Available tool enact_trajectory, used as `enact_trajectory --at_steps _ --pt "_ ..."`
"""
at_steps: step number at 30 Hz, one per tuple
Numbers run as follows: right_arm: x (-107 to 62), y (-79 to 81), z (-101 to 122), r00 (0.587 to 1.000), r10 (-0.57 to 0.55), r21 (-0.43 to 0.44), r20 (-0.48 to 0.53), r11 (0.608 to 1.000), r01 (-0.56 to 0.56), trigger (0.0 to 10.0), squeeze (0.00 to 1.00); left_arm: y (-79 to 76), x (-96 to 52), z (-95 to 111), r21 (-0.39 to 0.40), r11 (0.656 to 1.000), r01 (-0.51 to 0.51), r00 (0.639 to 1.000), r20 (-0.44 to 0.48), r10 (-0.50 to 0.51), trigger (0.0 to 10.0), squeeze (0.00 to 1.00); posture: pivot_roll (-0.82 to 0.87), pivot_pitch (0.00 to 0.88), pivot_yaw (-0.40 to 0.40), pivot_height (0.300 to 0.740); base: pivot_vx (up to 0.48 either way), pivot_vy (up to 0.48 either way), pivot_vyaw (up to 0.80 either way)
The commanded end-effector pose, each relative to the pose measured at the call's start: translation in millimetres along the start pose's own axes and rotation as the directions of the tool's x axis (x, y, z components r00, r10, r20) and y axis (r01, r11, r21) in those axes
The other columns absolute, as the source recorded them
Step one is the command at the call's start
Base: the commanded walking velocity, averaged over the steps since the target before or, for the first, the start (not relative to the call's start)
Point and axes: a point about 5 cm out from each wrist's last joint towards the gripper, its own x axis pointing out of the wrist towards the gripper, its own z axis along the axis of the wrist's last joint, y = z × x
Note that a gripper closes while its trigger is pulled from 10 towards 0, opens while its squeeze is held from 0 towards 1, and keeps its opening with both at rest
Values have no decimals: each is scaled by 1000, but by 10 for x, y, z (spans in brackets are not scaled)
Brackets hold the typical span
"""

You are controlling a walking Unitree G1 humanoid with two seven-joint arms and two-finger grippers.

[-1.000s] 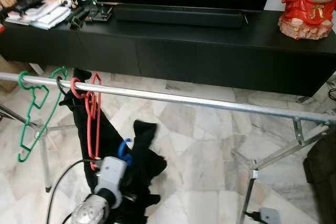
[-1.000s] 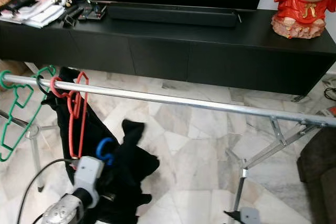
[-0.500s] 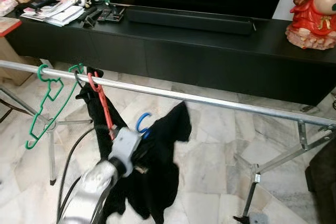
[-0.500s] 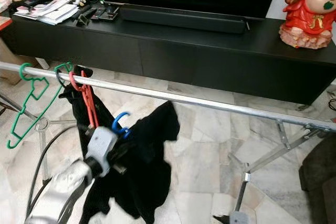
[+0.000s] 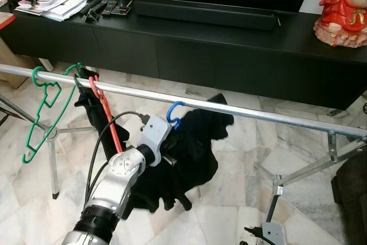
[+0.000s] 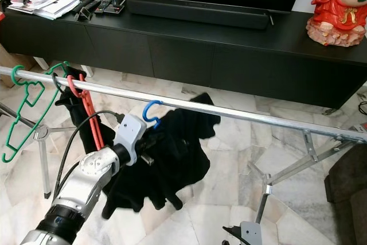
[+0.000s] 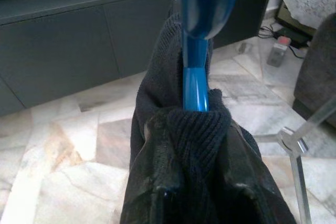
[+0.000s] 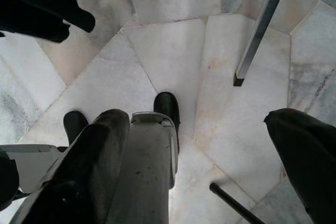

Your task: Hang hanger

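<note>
Left gripper (image 5: 167, 154) pinches the blue hanger (image 5: 174, 113) through its garment (image 5: 192, 153); hook hovers at the rail's (image 5: 241, 111) six o'clock, unhung.

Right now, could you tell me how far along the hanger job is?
Done: the green hanger and the red hanger already hang on the metal rail. In hand: the left tool grips the blue hanger through the black garment, its hook raised beside the rail but not over it. Left: hooking it on and letting go. The right tool hangs idle above the floor.
</note>
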Motion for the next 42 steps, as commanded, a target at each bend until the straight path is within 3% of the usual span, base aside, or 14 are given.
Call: enact_trajectory --at_steps 1,16,22,25,33,34,35,42 --pt "-14 -23 -88 999 -8 3 -36 1000 8 10000 0 16 14 39 18 1000 -11 1000 29 11 10000 0 -76 207 -18 740 0 0 0" --pt "-12 -42 -73 999 -10 -2 -36 1000 10 10000 0 211 78 9 -62 974 -219 974 40 222 10000 0 -80 207 -23 740 0 0 0" --pt "-12 -41 -72 999 -7 -4 -38 1000 7 10000 0 277 104 -36 -46 960 -275 961 -17 274 10000 0 -80 208 -22 740 0 0 0" --pt "-12 -41 -74 999 -6 -5 -40 1000 6 10000 0 313 108 -122 -35 946 -324 943 -88 320 10000 0 -80 208 -20 740 0 0 0" --pt "-13 -34 -85 999 -6 -3 -43 1000 6 10000 0 235 71 -283 -16 951 -310 940 -153 304 10000 0 -80 213 -15 740 0 0 0" --pt "-13 -32 -86 999 -5 -2 -44 1000 5 10000 0 227 65 -292 -15 950 -311 940 -151 305 10000 682 -78 214 -14 740 0 0 0" --pt "-13 -31 -86 999 -4 -2 -44 1000 4 10000 0 217 58 -300 -17 951 -309 941 -149 304 10000 1000 -77 214 -13 740 0 0 0" --pt "-14 -22 -97 999 -2 2 -45 1000 2 10000 0 200 -16 -279 -45 939 -341 937 -92 336 10000 1000 -82 216 -7 740 0 0 0"
